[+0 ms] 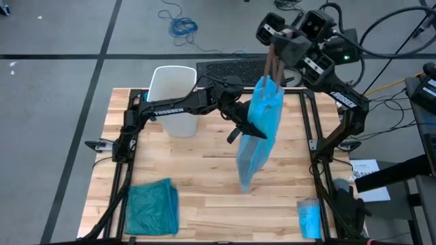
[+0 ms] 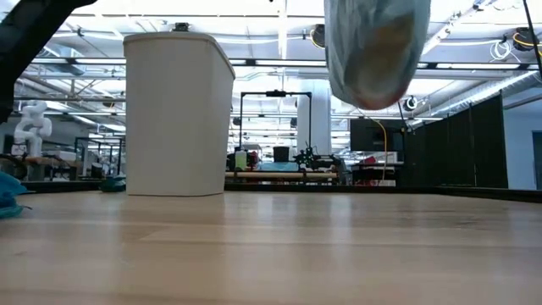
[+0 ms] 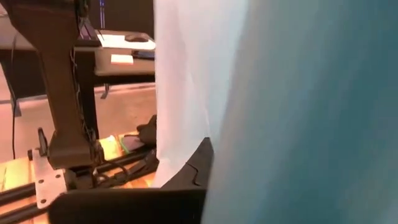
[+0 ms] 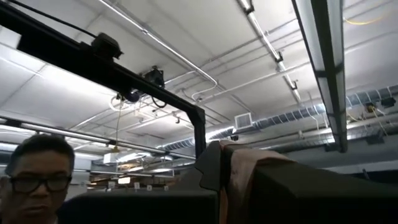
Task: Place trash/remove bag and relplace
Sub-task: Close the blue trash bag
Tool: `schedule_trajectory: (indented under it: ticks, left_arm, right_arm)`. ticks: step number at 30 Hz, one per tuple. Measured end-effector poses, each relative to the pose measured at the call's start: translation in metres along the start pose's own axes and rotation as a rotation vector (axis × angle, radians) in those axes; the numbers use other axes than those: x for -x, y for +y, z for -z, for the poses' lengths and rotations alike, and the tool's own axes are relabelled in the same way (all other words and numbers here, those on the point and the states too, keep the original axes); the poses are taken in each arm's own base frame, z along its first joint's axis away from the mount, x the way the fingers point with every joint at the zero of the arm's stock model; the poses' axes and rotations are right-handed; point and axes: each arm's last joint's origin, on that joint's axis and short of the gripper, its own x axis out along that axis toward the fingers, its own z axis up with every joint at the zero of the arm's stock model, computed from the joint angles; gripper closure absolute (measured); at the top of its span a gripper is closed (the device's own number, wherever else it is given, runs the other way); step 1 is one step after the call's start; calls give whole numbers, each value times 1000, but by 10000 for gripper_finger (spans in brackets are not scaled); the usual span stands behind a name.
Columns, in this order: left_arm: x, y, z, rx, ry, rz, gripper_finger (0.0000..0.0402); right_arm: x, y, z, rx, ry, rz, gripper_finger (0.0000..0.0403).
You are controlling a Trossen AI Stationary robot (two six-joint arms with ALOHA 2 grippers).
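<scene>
At the lower left of the high view a teal-green bag [image 1: 151,207] lies flat on the tabletop [image 1: 204,170]; above it, at upper left of centre, the white bin [image 1: 173,99] stands upright and, as far as that view shows, unlined. The left tool [image 1: 246,129] reaches from there toward the centre and is closed on the side of the bag [image 1: 260,129], pinching the pale blue film about midway down. At the upper right the right tool [image 1: 272,64] is closed on the bag's gathered top, holding it clear of the wood; the low view shows its rounded bottom [image 2: 377,51] hanging at the top of the frame with brownish trash inside. A small blue packet [image 1: 310,219] lies at the lower right.

The bag looks already out of the bin, so the step is probably carrying it off. It would go best with both grips firm and moved together; the film is thin and could tear or slip if the arms pull apart; it wants a bare spot, well away from bin and packet.
</scene>
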Motion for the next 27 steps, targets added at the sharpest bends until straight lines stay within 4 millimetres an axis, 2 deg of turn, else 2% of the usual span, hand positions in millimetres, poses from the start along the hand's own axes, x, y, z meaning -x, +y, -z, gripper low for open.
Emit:
schedule_trajectory:
  ticks: [18,24,27]
  left_arm:
    - [0,0,2,4,20,1,401]
    - [0,-1,3,11,25,5,400]
    - [3,-1,2,44,21,63,389]
  right_arm:
    - [-1,4,-1,11,-12,-49,403]
    - [-1,1,2,-21,25,-6,403]
    - [-1,-2,6,-39,53,21,403]
